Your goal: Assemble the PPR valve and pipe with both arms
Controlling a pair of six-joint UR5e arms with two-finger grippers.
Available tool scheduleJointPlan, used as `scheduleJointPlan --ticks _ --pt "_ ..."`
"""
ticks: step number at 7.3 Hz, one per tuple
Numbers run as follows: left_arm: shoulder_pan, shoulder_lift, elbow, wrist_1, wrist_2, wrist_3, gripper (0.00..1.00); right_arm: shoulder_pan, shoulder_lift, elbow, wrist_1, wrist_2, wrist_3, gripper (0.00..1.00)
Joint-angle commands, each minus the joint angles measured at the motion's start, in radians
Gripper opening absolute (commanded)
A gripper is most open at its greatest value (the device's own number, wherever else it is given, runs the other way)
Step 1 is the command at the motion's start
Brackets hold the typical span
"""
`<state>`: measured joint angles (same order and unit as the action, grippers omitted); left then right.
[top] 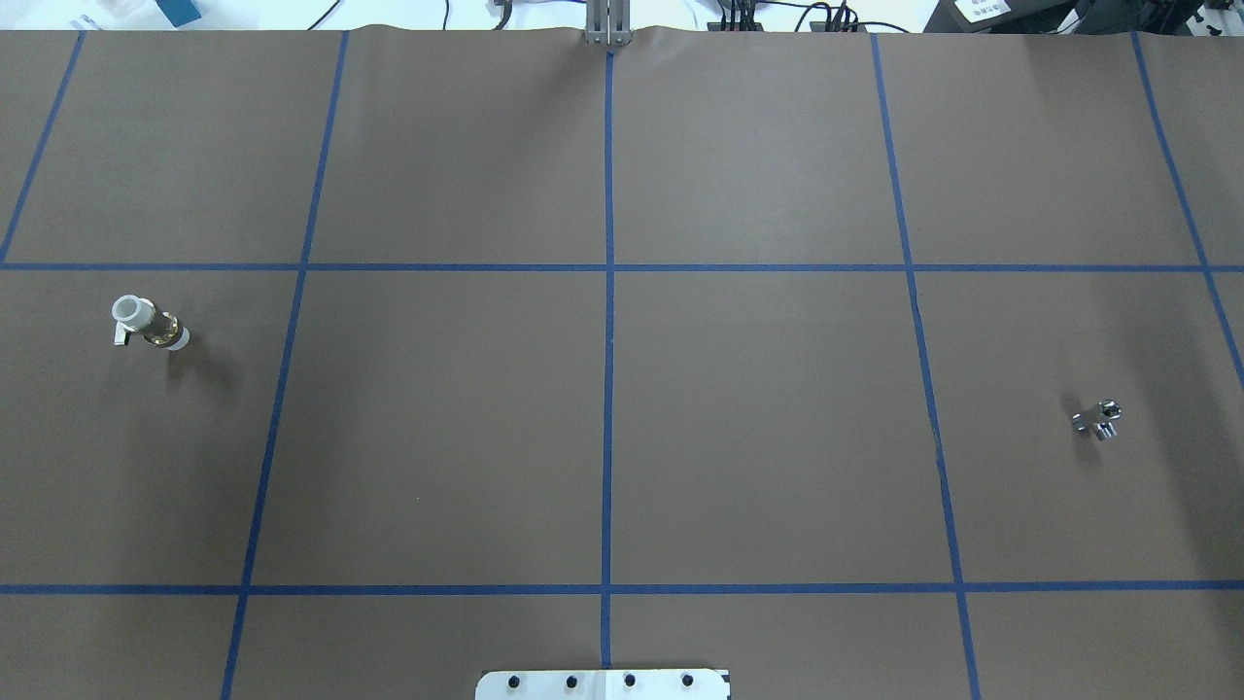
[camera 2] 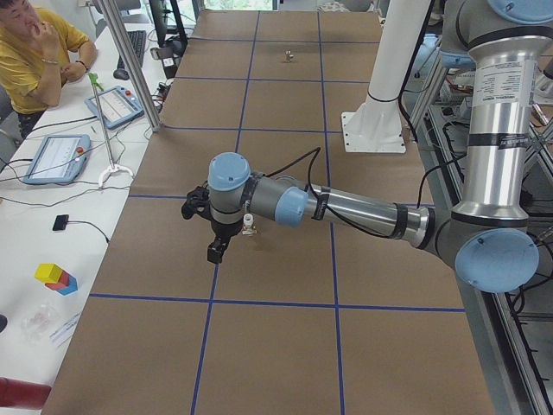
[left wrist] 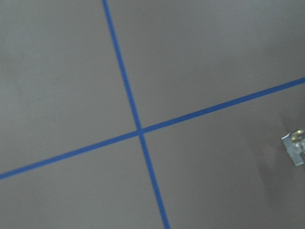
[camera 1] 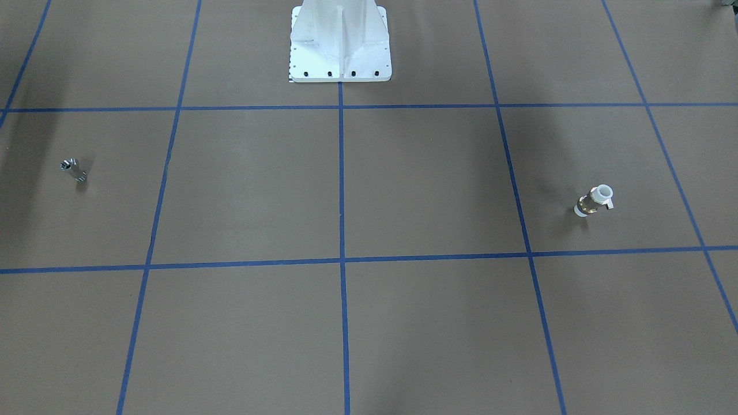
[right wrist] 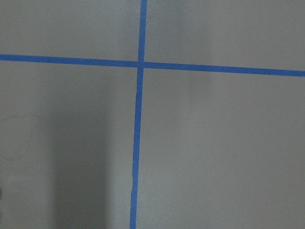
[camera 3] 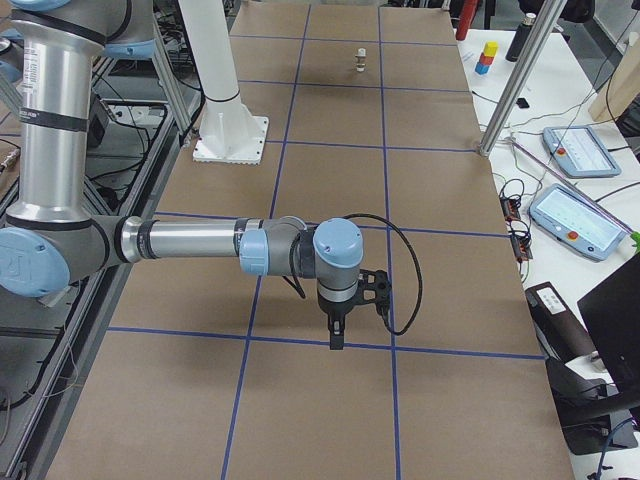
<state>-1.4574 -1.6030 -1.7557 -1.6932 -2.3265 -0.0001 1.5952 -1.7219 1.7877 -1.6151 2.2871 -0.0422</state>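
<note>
I work in a robotics lab. My surface [top: 758, 437] is a long bench wrapped in brown paper and marked into squares with blue tape [top: 608, 389], and my white pedestal [camera 1: 340, 46] is bolted onto it. My left arm [camera 2: 363, 212] is a grey industrial one with light-blue joint caps. An aluminium post [camera 2: 132, 73] rises at the edge. White desks run alongside, holding touchscreen pendants [camera 2: 54, 157] and coloured blocks [camera 2: 55, 277]. A person in a yellow shirt [camera 2: 34, 60] sits there.
</note>
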Motion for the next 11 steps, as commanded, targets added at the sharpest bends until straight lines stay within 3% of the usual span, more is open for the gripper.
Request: scheduleJointPlan --ticks 1,3,6,11 --pt "0.131 -0.073 0.007 -0.011 0.005 -0.189 1.0 -0.001 0.001 -0.001 0.0 0.0 0.001 1.0" --pt "0.288 -0.081 0.01 -0.092 0.007 -0.263 1.0 -0.001 0.001 0.001 0.0 0.0 0.001 1.0" --pt "0.383 -0.075 -0.004 -0.094 0.149 -0.4 1.0 -0.003 0.001 0.001 0.0 0.002 0.001 1.0" --pt "0.473 -0.071 0.031 -0.094 0.162 -0.446 1.0 -0.008 0.001 -0.001 0.0 0.002 0.002 1.0"
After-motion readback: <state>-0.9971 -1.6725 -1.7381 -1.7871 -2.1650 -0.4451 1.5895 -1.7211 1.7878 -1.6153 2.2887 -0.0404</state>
